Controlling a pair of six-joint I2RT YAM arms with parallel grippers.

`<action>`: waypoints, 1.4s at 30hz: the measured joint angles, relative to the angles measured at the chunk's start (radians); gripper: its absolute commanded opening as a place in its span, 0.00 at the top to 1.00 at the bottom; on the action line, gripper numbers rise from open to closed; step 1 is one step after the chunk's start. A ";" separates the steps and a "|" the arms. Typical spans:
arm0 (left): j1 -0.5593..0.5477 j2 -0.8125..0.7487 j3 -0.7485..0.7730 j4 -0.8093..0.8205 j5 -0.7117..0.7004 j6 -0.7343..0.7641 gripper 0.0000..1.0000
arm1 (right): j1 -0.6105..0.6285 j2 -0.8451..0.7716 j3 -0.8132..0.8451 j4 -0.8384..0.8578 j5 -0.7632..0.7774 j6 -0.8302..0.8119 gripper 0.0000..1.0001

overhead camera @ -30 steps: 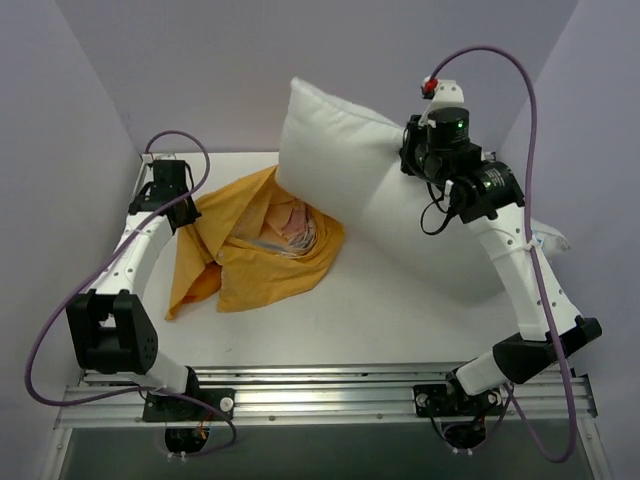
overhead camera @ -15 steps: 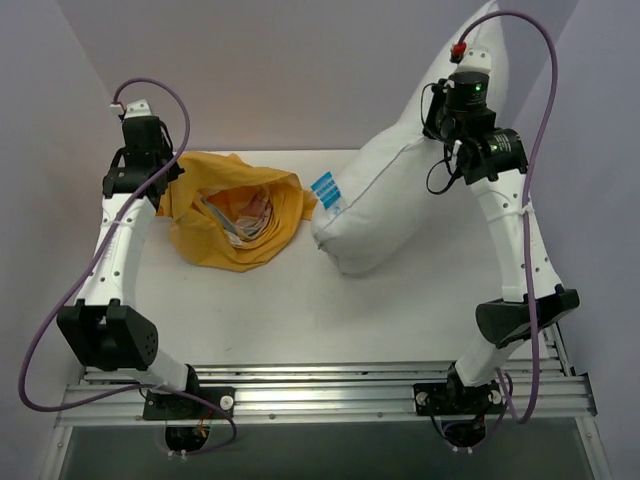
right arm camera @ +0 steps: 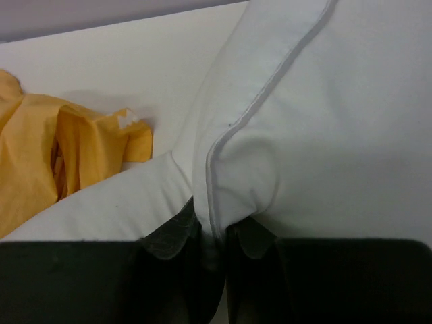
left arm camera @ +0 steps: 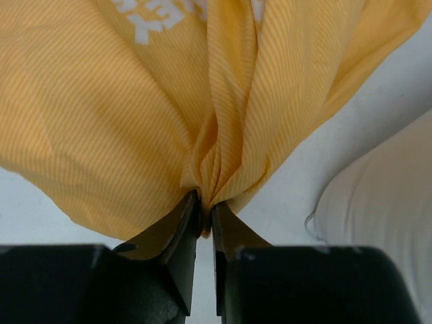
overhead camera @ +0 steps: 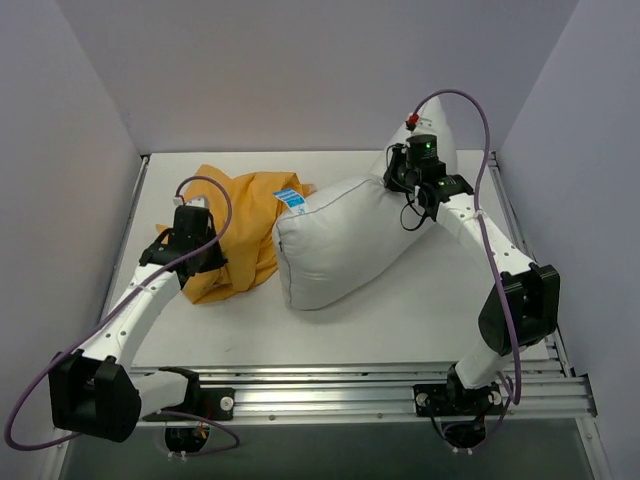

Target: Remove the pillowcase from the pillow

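The orange-yellow pillowcase (overhead camera: 245,225) lies crumpled at the left of the table, white printed letters showing on it. My left gripper (overhead camera: 200,255) is shut on a bunched fold of it (left arm camera: 206,169). The white pillow (overhead camera: 340,240) slants bare across the middle, its blue tag end touching the cloth. My right gripper (overhead camera: 405,185) is shut on the pillow's piped seam partway along its long side. The pillowcase also shows at the left of the right wrist view (right arm camera: 61,148).
White table (overhead camera: 400,320) between purple-grey walls at the left, back and right. A metal rail (overhead camera: 320,385) with both arm bases runs along the near edge.
The right arm has lowered the pillow from upright at the back right to a slant over the table. The left arm has moved nearer and slightly toward the middle, dragging the pillowcase along.
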 measured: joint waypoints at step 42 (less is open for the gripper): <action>-0.009 -0.580 0.204 -0.332 -0.167 0.031 0.06 | -0.201 -0.754 -0.252 -0.482 0.287 0.179 0.00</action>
